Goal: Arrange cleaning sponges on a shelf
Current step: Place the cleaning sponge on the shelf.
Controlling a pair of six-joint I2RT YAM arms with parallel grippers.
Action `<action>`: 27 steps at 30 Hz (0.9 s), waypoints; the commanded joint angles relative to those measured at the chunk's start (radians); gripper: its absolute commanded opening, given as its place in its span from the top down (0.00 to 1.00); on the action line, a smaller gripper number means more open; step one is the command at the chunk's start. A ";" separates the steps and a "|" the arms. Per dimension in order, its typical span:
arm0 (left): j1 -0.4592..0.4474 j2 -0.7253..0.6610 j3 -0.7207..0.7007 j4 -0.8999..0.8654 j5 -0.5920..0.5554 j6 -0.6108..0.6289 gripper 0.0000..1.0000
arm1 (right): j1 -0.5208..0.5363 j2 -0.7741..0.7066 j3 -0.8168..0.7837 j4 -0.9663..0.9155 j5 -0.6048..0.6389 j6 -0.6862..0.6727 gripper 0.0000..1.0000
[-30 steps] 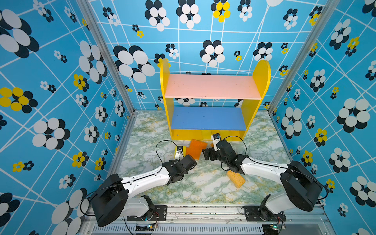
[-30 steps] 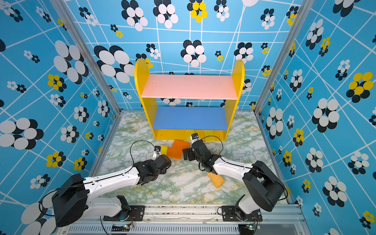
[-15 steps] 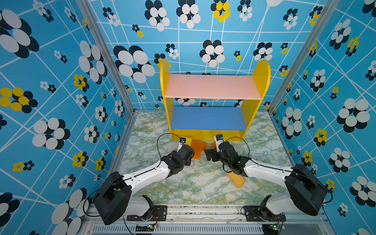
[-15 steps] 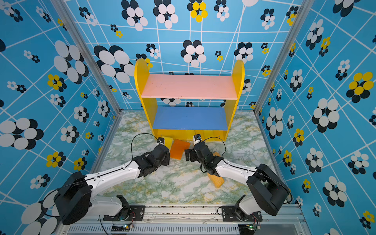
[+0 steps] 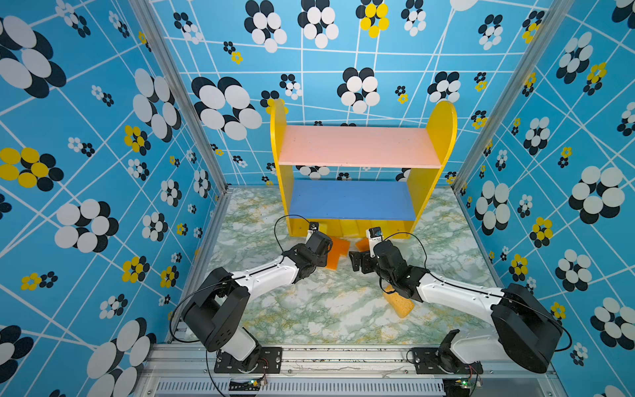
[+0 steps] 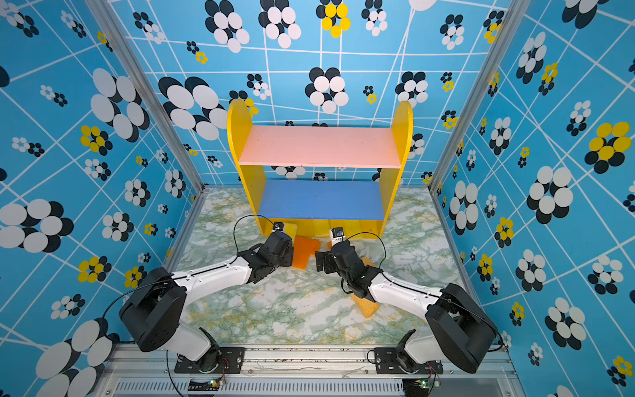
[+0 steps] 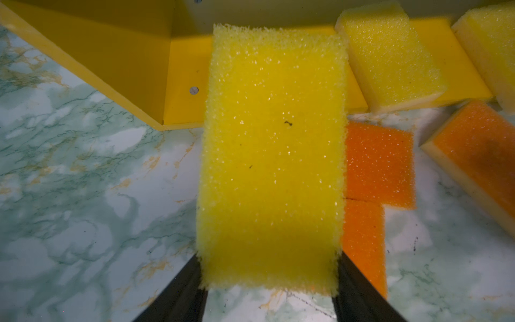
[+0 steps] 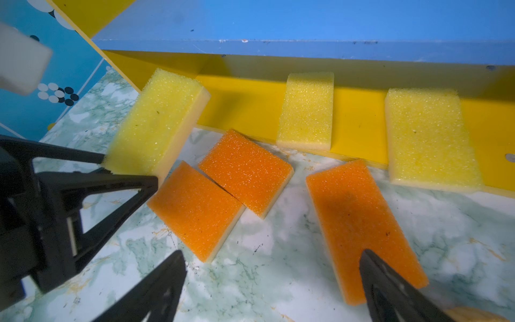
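Two yellow sponges [image 8: 306, 111] lie on the shelf's [image 5: 438, 137] yellow base [image 8: 359, 122], while the left gripper [image 7: 269, 267] clamps a third yellow sponge [image 7: 273, 153] at that base's front edge. Empty and spread wide, the right gripper [image 8: 271, 253] hovers above three orange sponges [image 8: 359, 217] on the marble floor [image 8: 278, 237].

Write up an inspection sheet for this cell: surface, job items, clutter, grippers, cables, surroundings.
Surface: marbled tabletop, few dark specks.
Job's things: shelf, pink board and blue board bare; two yellow sponges on its base; three orange sponges on the table before it; tan block partly under right arm.
Clutter: nothing seen.
Grippers: left gripper shut on third yellow sponge; right gripper open, empty.
Cables: black loop at each wrist, not snagged.
Surroundings: blue flowered walls, metal front rail.
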 commanded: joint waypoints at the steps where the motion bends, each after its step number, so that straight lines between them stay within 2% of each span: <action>1: 0.014 0.035 0.030 0.047 0.002 0.010 0.33 | -0.005 -0.020 -0.017 -0.012 0.022 0.002 0.01; 13: 0.025 0.166 0.099 0.119 -0.020 0.026 0.34 | -0.005 -0.025 -0.019 -0.029 0.027 0.008 0.01; 27: 0.074 0.216 0.120 0.172 0.001 0.051 0.34 | -0.005 -0.024 -0.021 -0.040 0.034 0.013 0.01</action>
